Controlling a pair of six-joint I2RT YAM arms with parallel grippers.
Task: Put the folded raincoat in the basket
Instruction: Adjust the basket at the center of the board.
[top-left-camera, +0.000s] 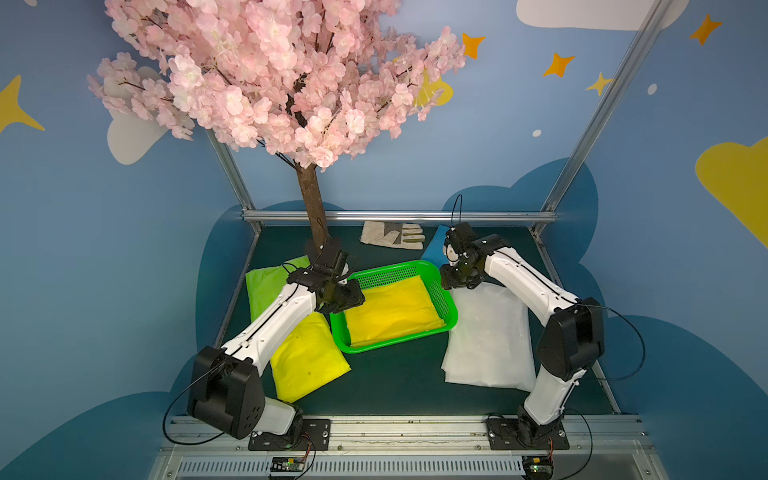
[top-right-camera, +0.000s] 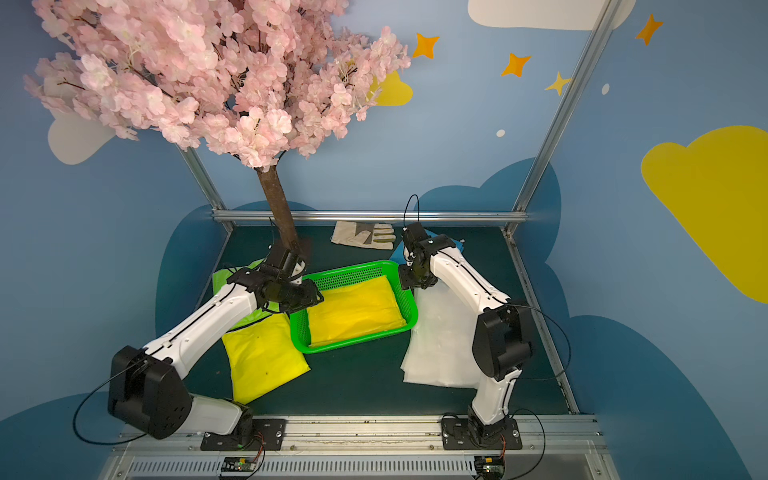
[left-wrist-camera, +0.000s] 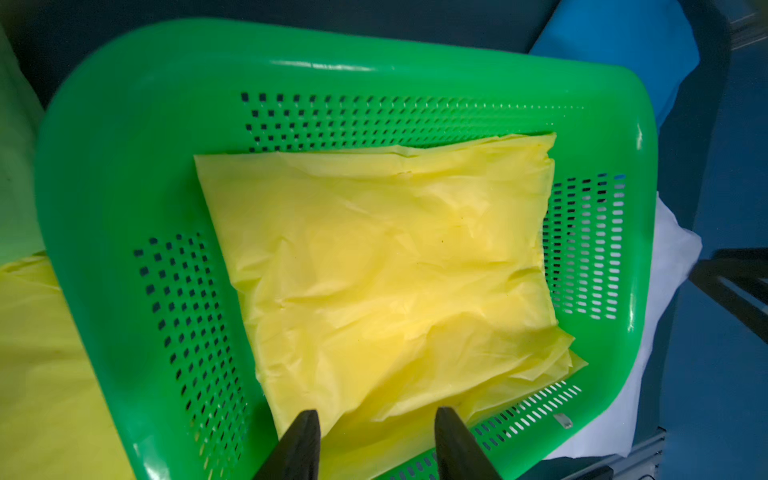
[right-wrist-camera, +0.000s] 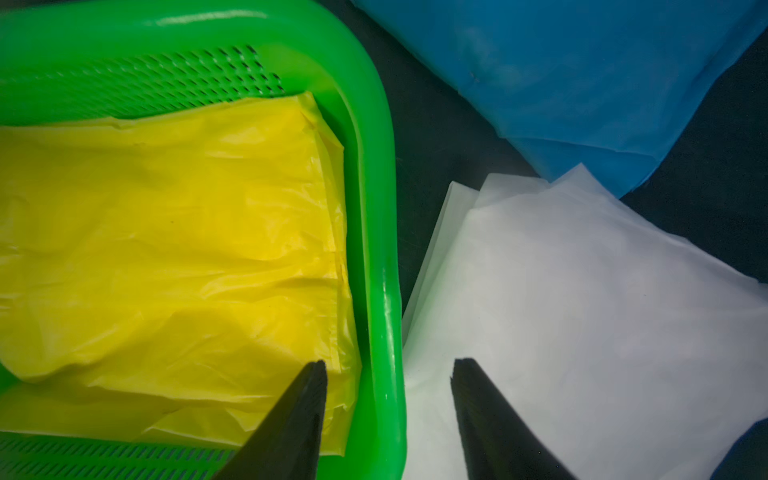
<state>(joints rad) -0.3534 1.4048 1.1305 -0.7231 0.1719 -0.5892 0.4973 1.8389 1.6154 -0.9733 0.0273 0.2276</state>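
The bright green basket (top-left-camera: 451, 309) (top-right-camera: 353, 276) sits mid-table, turned slightly askew. A folded yellow raincoat (top-left-camera: 392, 309) (top-right-camera: 355, 309) lies flat inside it and covers most of the bottom. In the left wrist view my left gripper (left-wrist-camera: 376, 415) is open just above the raincoat (left-wrist-camera: 395, 257), at the left end of the basket (left-wrist-camera: 104, 187), holding nothing. In the right wrist view my right gripper (right-wrist-camera: 388, 363) is open too. It hovers over the right rim of the basket (right-wrist-camera: 382, 249), with one finger over the raincoat (right-wrist-camera: 174, 249) and the other over a white bundle.
Other folded raincoats lie around the basket: yellow (top-left-camera: 307, 361) and light green (top-left-camera: 266, 286) under the left arm, white (top-left-camera: 488, 336) under the right arm, blue (top-left-camera: 432, 249) behind it. A work glove (top-left-camera: 392, 235) and the blossom tree's trunk (top-left-camera: 311, 208) stand at the back.
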